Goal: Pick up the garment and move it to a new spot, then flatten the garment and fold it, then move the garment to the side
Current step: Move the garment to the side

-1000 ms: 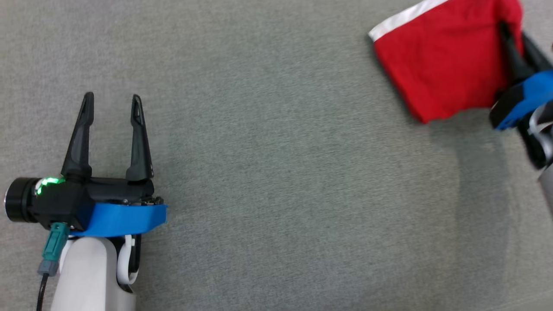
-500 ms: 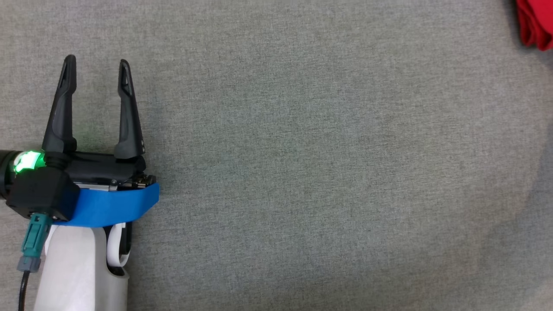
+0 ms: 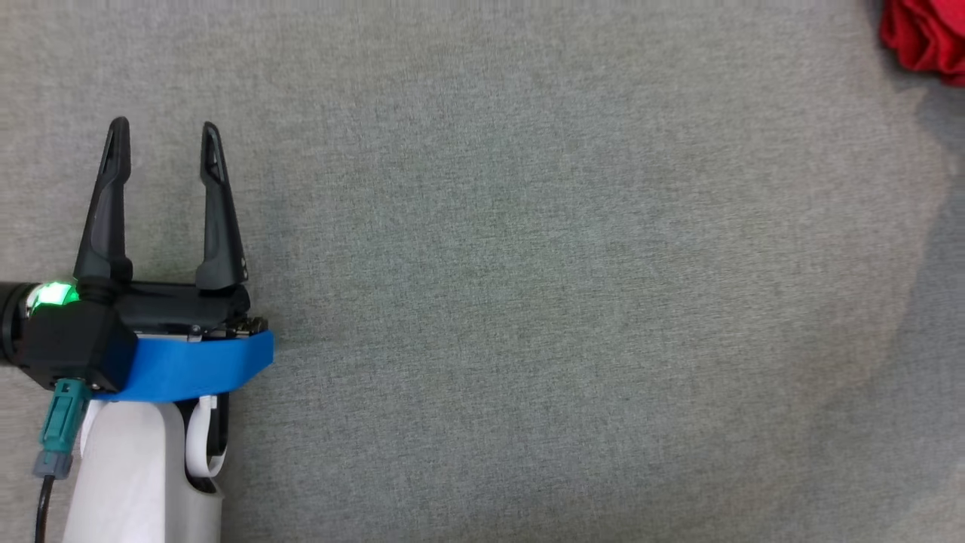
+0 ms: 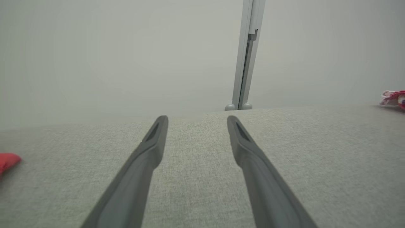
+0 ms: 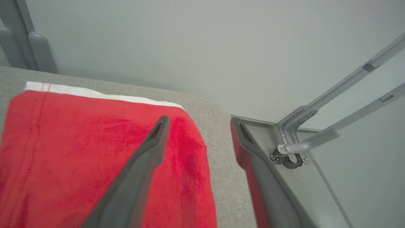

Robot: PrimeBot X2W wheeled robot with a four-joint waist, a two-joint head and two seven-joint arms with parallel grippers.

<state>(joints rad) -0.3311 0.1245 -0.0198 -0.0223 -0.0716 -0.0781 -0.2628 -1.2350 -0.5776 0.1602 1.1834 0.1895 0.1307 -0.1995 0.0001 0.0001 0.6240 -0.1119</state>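
Apparently set down already: found the garment (image 5: pixel 79 136) lying fairly flat and seemingly folded on the grey surface (image 5: pixel 205 104), beneath one finger of the right gripper (image 5: pixel 200 119) and reaching past its tip, with a white band at the far edge. Had those fingers spread apart, closed on nothing. Judged this as a release, since the cloth rested by its own weight close to the rounded corner. Probably chose that corner as "the side", away from the free middle. Held the left gripper (image 3: pixel 165 128) open as well, empty, low over bare fabric and well apart from the garment; likely parked there because not needed for this step.

From the head view, got the garment cut off at the upper corner, far to the side of the left fingers, so could not check the fold. Could not tell whether the red tint along the second right finger was cloth or reflection. Noted a small red patch (image 4: pixel 8 160) at the edge of the left wrist view and a red-and-white thing (image 4: pixel 394 98) far beyond the other finger; too small and cut off to name.
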